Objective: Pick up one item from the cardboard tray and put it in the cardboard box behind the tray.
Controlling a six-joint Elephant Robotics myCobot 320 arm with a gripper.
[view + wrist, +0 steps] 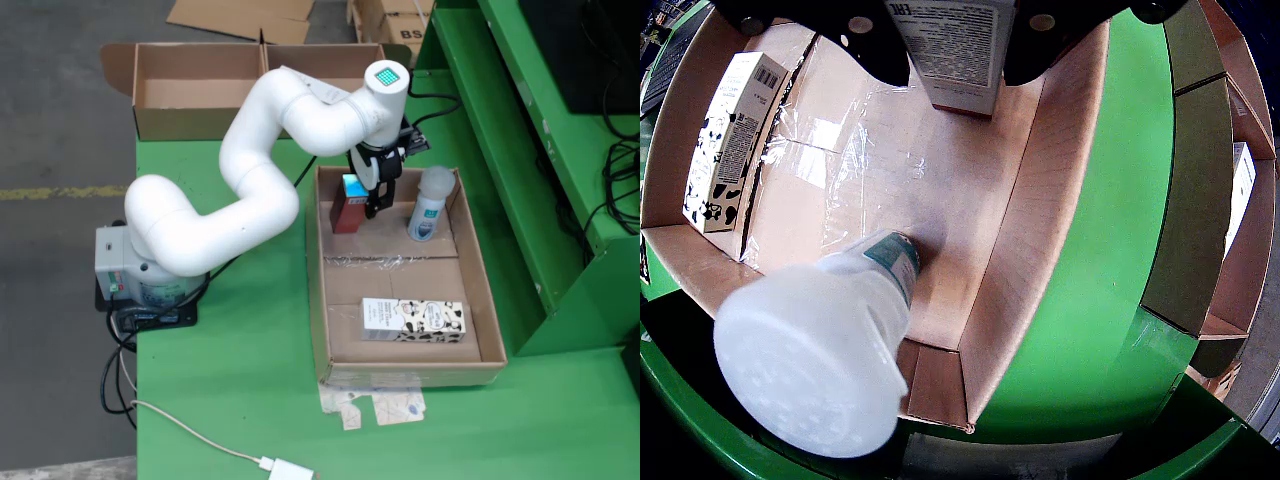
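Jaws tight around red carton (348, 212)

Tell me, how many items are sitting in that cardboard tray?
3: a dark red box at the gripper, a white-capped bottle beside it, and a cow-patterned carton lying at the tray's near end.

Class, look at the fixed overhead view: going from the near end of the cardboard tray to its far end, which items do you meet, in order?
Cow-patterned carton lying flat → white-capped bottle standing upright → dark red box, with the tool at it. The bottle and red box sit at almost the same depth.
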